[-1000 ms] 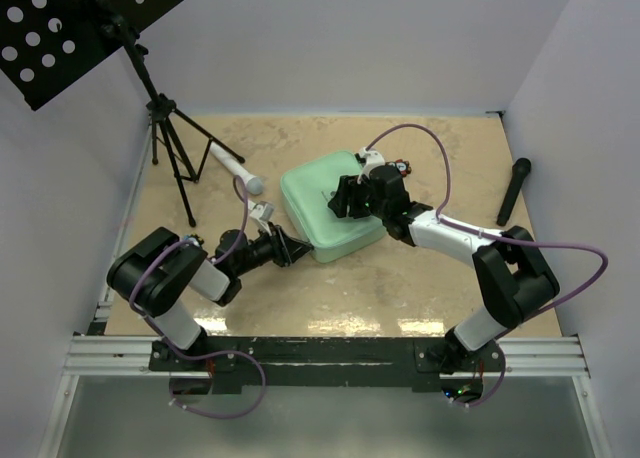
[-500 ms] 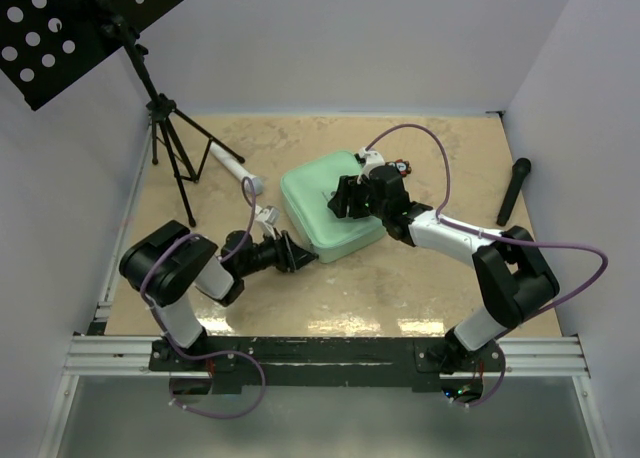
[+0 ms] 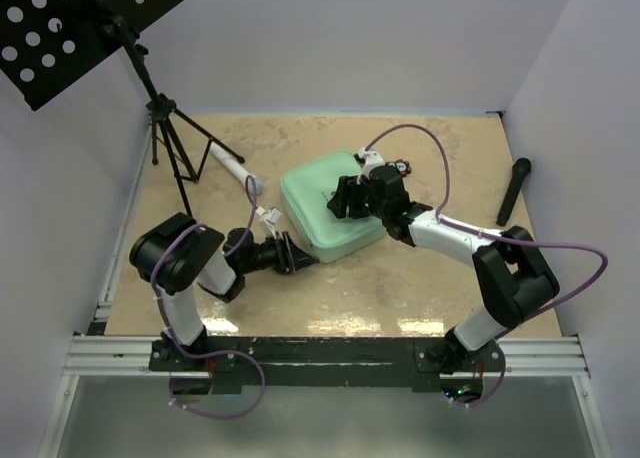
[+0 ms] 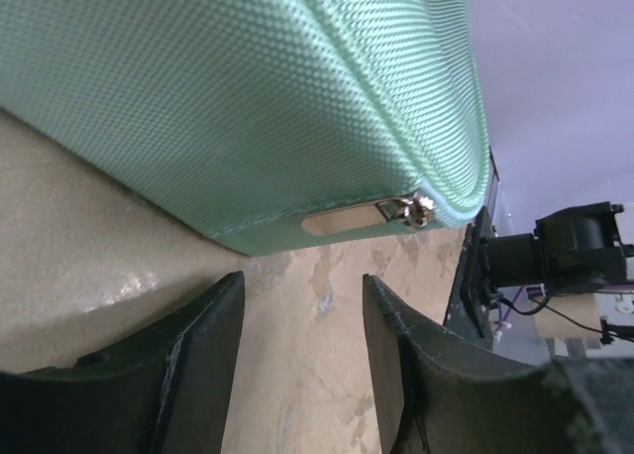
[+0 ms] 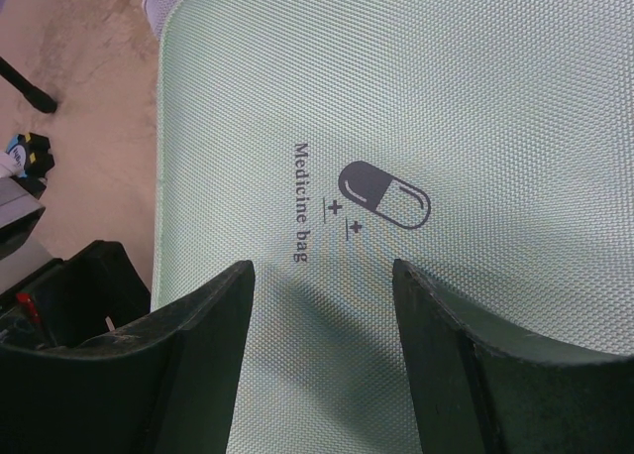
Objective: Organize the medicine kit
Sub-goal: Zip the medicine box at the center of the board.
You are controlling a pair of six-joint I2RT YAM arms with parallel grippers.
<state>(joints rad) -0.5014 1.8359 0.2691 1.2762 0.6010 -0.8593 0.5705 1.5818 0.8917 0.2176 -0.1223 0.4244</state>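
medicine kit (image 3: 315, 203) lies on the table (image 3: 420, 148), mid-field, turned corner-on to the arms. left gripper (image 4: 302, 295) sits low at the kit's near-left corner, jaws apart with only tabletop between them. the zipper pull (image 4: 411, 210) is just beyond the fingertips, its tab hanging down the side wall, so the left arm is the nearer one. right gripper (image 5: 319, 271) hangs over the lid, jaws apart either side of the pill logo (image 5: 384, 196), clamped on nothing; contact with the lid is uncertain. zip looks shut at this corner — contents hidden.
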